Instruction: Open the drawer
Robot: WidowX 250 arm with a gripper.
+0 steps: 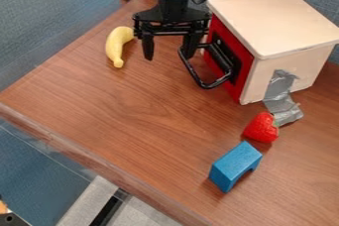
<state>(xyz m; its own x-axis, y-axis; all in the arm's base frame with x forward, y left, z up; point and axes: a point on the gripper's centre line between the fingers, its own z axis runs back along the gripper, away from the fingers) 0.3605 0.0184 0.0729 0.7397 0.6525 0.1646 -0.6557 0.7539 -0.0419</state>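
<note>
Drawer point(244, 62) looks shut. Claw point(169, 57) spread, one finger at the handle point(209, 85). Hooking step; next, seat it, pull outward.

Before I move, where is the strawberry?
In the camera view, the strawberry sits right of centre, between the blue arch block and the silver tape.

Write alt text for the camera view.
Open black gripper beside the black handle of a pale box's red-fronted drawer, which looks shut. On the wooden table, a banana lies at upper left; a strawberry and a blue arch block lie nearer the camera.
</note>
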